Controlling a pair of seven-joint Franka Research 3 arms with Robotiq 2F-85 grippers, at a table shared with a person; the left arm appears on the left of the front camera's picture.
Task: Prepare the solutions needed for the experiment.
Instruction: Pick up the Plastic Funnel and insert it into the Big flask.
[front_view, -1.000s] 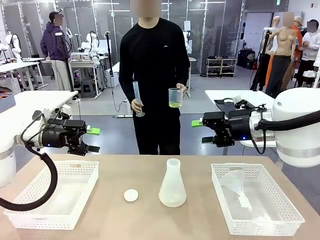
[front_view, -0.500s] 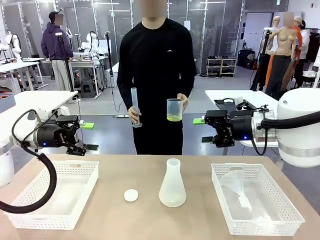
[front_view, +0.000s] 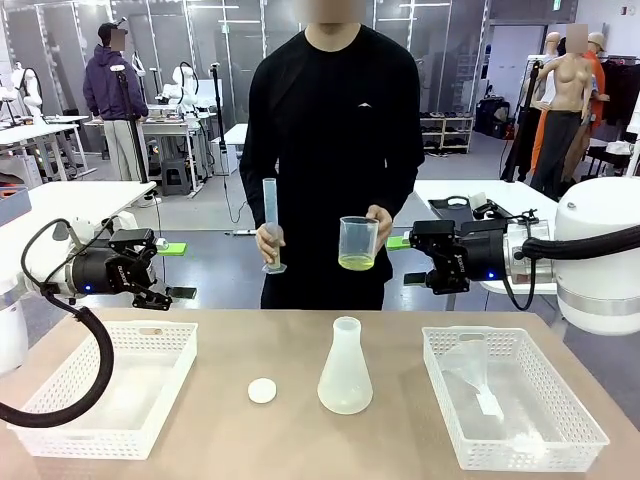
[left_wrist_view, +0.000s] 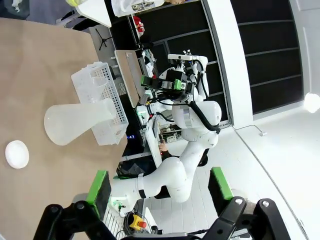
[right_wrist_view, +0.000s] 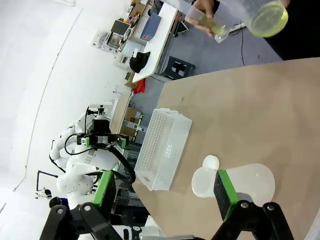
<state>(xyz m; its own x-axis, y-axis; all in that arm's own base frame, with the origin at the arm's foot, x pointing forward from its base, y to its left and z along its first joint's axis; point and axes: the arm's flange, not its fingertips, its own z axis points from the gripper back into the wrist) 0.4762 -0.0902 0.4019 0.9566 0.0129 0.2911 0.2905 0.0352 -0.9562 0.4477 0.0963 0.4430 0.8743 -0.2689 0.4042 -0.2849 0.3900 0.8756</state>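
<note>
Yellow-green solution (front_view: 357, 262) lies as a shallow layer in a clear beaker (front_view: 358, 238) held in the person's hand (front_view: 381, 217), just beside the right fingers (front_view: 398, 242) and level with them. The left fingers (front_view: 172, 248) and the right fingers are spread apart and hold nothing. Between the two pairs, the person's other hand (front_view: 268, 242) holds a measuring cylinder (front_view: 269, 210). Lower, on the counter (front_view: 230, 350), stand a frosted flask (front_view: 345, 375), a white cap (front_view: 262, 391), a left basket (front_view: 150, 335) and a right basket (front_view: 480, 335).

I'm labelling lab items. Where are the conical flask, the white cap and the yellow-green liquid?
conical flask (front_view: 345, 385): front view, wide lower body.
white cap (front_view: 262, 391): front view, flat top.
yellow-green liquid (front_view: 356, 263): front view, middle of the layer.
</note>
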